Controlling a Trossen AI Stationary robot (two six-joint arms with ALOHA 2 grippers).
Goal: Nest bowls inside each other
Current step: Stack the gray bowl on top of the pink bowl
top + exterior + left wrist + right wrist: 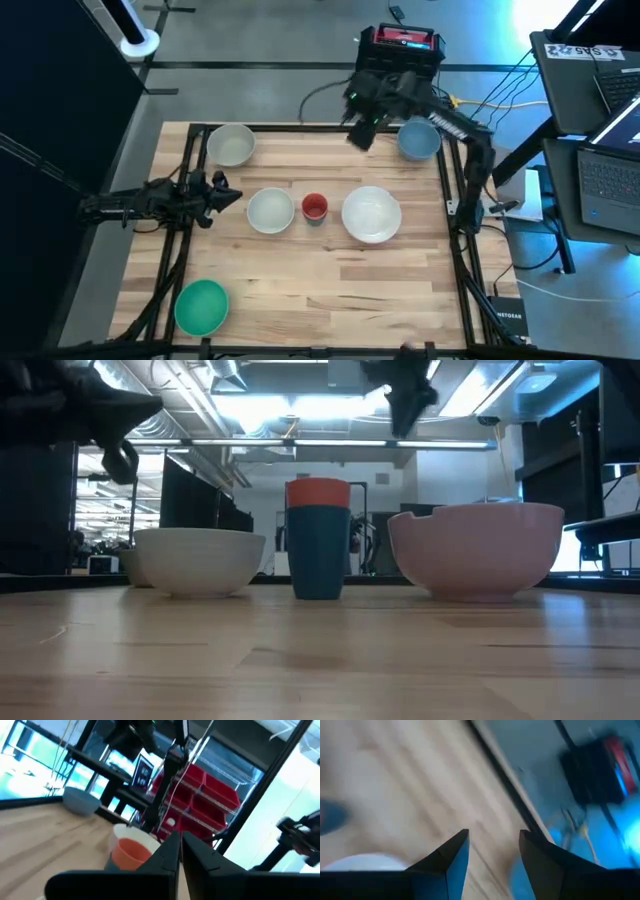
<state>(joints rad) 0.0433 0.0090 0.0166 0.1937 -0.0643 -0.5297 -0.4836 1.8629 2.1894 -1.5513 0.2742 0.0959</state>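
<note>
Several bowls stand on their bases on the wooden table. A grey-white bowl [232,145] is at the far left, a light blue bowl [419,139] at the far right and a green bowl [203,306] at the near left. In the middle row stand a smaller white bowl [270,211], a red cup [318,491] sitting in a dark blue one [318,555], and a large white bowl [372,214]. My left gripper [228,195] is shut and empty, left of the smaller white bowl. My right gripper [492,855] is open and empty, high over the far edge beside the light blue bowl.
A dark frame [452,200] runs along the table's left, right and far edges. A red and black box [402,45] stands on the floor beyond the far edge. Bare wood [340,290] lies between the middle row and the near edge.
</note>
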